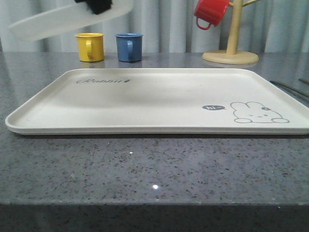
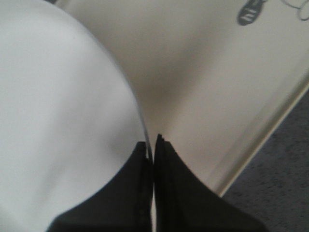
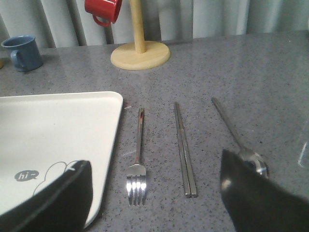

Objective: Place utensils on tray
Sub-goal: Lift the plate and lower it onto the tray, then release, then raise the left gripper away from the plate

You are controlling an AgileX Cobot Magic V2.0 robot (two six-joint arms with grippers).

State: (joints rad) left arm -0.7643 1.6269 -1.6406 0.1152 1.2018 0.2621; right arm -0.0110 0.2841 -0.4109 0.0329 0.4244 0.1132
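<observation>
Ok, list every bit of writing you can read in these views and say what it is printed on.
"Rabbit": grey script near the far left corner of the tray, front view, a little blurred.
"hi": in a dark speech bubble beside the rabbit drawing on the tray.
No lettering is legible on the mugs, utensils or plate.

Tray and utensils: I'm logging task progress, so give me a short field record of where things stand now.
tray: bare, on the grey table
fork: on table beside tray, tines toward camera
chopsticks: on table, between fork and spoon
spoon: on table, bowl partly behind right gripper finger
left gripper: shut on white plate, held above tray
right gripper: open, over the utensils
utensils on tray: none yet
</observation>
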